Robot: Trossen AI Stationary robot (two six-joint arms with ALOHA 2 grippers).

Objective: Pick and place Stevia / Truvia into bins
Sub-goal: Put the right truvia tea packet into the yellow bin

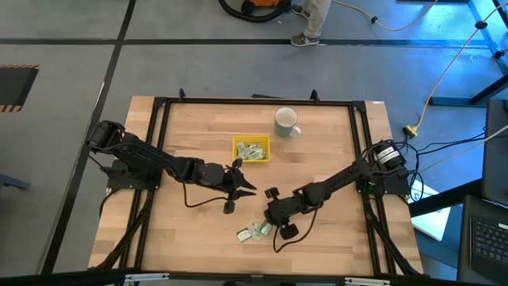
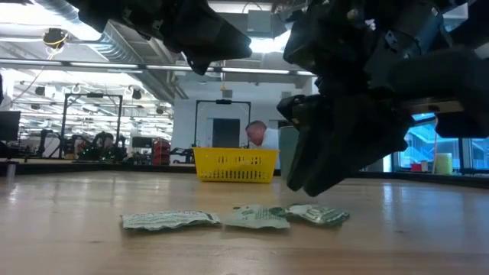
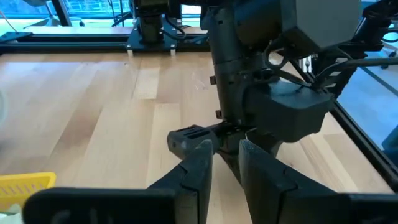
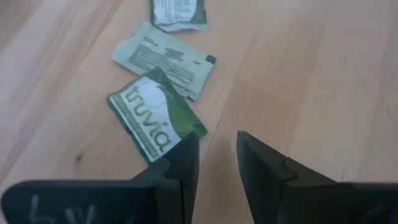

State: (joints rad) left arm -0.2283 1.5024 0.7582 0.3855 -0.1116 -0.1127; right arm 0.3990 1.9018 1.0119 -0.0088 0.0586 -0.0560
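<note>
Three pale green and white sachets [image 1: 254, 232] lie flat on the wood near the table's near edge; they also show in the low view [image 2: 260, 217]. More sachets [image 1: 252, 151] lie in the yellow tray [image 1: 236, 143] at mid-table. My right gripper [image 1: 268, 222] hovers open just right of the loose sachets. In the right wrist view its fingers [image 4: 214, 158] stand beside a corner of the green Truvia sachet [image 4: 152, 118], clear of the table. My left gripper [image 1: 244, 179] is open and empty below the tray, facing the right arm [image 3: 267, 93].
A grey-green mug [image 1: 286, 121] stands behind the tray near the far edge. A black frame [image 1: 159, 159] borders the table's sides. The two grippers are close together at mid-table. Bare wood spreads left of the loose sachets. A person shows beyond the table [image 2: 256, 134].
</note>
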